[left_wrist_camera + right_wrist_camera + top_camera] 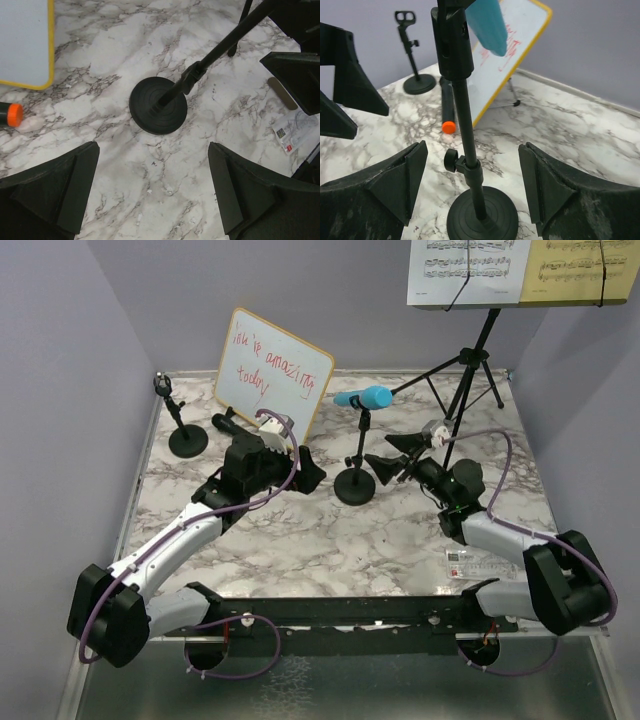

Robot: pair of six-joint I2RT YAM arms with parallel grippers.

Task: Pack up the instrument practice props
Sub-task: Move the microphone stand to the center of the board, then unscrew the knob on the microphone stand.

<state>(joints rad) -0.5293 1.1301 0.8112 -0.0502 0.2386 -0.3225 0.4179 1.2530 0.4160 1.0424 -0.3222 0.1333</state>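
The blue microphone sits in the middle mic holder. That holder's pole stands just ahead of the spread fingers of my right gripper, touching neither; the blue microphone is overhead. My left gripper hangs open over bare marble just short of the same holder's base. A black microphone with an orange end lies by the whiteboard. The second mic holder stands empty at the far left. White sheet music and yellow sheet music rest on the tripod music desk at the back right.
A wood-framed whiteboard with red writing leans at the back, just behind the left gripper. A clear plastic bag lies near the front right edge. Grey walls close in the table on three sides. The right gripper is close to the tripod legs.
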